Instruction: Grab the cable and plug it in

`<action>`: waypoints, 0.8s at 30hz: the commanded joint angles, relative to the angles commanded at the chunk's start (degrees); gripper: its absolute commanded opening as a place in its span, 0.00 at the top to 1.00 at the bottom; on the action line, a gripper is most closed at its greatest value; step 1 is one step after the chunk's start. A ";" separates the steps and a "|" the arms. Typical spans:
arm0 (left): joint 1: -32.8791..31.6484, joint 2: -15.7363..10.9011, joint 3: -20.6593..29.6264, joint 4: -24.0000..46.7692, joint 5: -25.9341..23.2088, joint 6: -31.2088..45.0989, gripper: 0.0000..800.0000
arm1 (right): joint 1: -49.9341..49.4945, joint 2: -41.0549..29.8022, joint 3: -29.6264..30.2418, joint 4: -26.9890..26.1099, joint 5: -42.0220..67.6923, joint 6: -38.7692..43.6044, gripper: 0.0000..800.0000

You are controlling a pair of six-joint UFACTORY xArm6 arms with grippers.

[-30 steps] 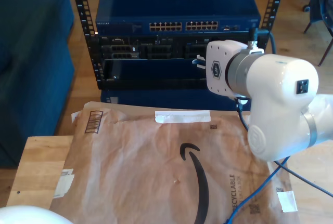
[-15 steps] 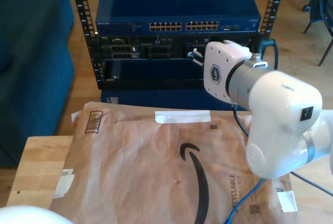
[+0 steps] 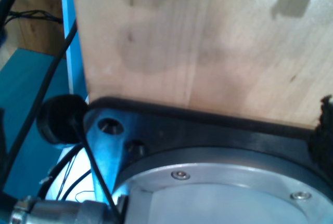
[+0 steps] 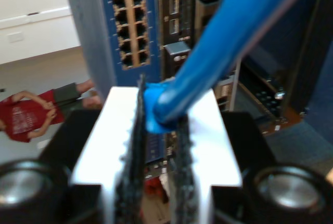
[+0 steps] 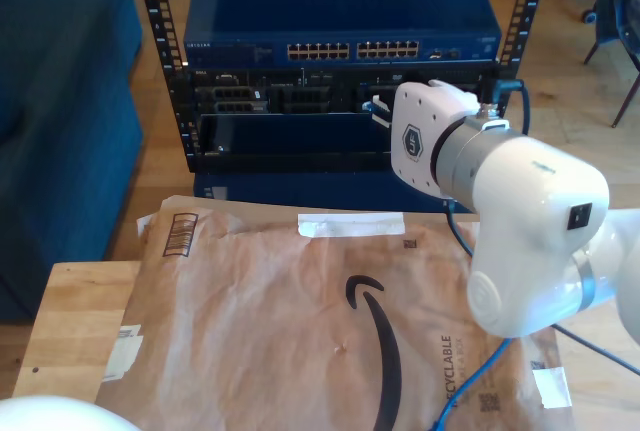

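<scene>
While my second gripper (image 4: 158, 130) points at the rack (image 5: 340, 101), its jaws are pressed together on the cable (image 4: 229, 42), pinching the bright blue plug end between the dark ribbed pads (image 4: 136, 146). Cable looks thick and blurred this close, running up and away from the jaws. In the exterior view the same blue cable (image 5: 470, 381) trails thin across the brown paper mailer (image 5: 300, 321) at that view's lower right, then passes behind the white arm (image 5: 520, 221). Gripper tip itself is visible there just left of the wrist housing, close to the switch (image 5: 340, 51) ports. Which port faces the plug, I cannot tell. My first gripper: its wrist view gives a wooden board (image 3: 208, 42) and a dark mounting plate (image 3: 171, 130); its jaws are open.
</scene>
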 joint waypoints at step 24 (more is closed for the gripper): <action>0.00 0.00 0.00 0.00 0.00 0.00 0.00 | 3.69 20.22 -4.48 20.13 -31.12 -13.27 1.00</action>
